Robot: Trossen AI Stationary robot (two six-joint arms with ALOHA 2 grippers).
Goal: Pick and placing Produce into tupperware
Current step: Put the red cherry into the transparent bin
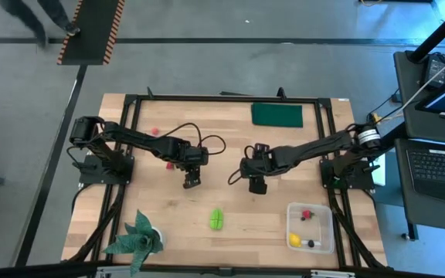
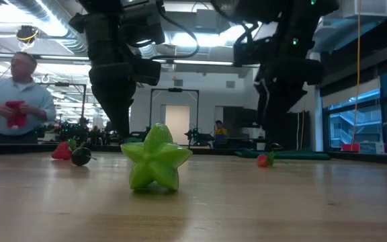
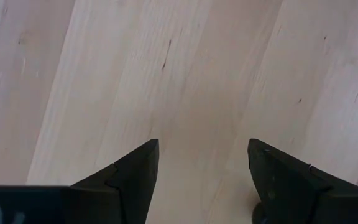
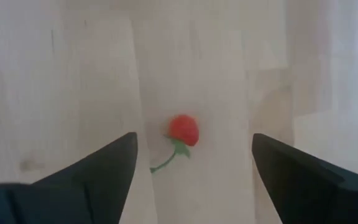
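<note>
The tupperware (image 1: 290, 232) sits at the table's near right and holds a red berry (image 1: 307, 212), a yellow lemon (image 1: 294, 240) and a dark berry (image 1: 310, 244). The green ridged fruit (image 1: 217, 218) (image 2: 156, 158) rests on the wood near the middle. My right gripper (image 1: 257, 185) (image 4: 193, 135) is open and points down over a red berry with a green stem (image 4: 183, 130) (image 2: 265, 160), which lies on the table between the fingers, apart from them. My left gripper (image 1: 191, 179) (image 3: 202, 144) is open over bare wood. Another red berry (image 1: 155, 131) lies beside the left arm.
A flat dark green rectangle (image 1: 277, 114) lies at the far right. A leafy potted plant (image 1: 137, 239) stands at the near left corner. In the low view a red piece (image 2: 62, 151) and a dark berry (image 2: 80, 156) lie far left, and a person (image 2: 15, 101) stands beyond the table.
</note>
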